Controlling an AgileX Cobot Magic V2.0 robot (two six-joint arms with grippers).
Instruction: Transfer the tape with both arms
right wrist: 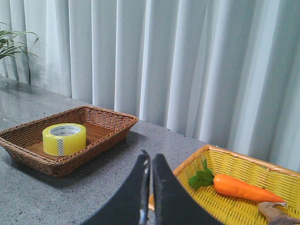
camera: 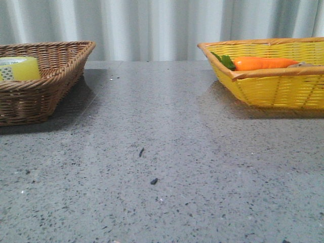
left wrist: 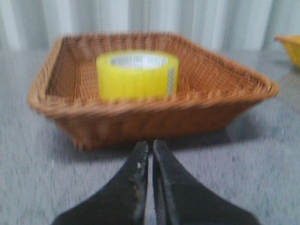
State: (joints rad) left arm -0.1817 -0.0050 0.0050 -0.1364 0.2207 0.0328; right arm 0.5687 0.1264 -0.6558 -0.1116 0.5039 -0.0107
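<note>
The yellow tape roll (camera: pixel 19 68) lies flat in the brown wicker basket (camera: pixel 61 76) at the far left of the table. It also shows in the left wrist view (left wrist: pixel 137 75) and the right wrist view (right wrist: pixel 64 138). My left gripper (left wrist: pixel 151 146) is shut and empty, low over the table just in front of that basket's near wall (left wrist: pixel 150 117). My right gripper (right wrist: pixel 150 157) is shut and empty, above the table beside the yellow basket (right wrist: pixel 243 197). Neither gripper shows in the front view.
The yellow wicker basket (camera: pixel 273 81) stands at the far right and holds an orange carrot with green leaves (camera: pixel 260 63), which also shows in the right wrist view (right wrist: pixel 241 187). A brownish object (right wrist: pixel 276 212) lies beside the carrot. Grey curtains hang behind the grey stone table (camera: pixel 162 167).
</note>
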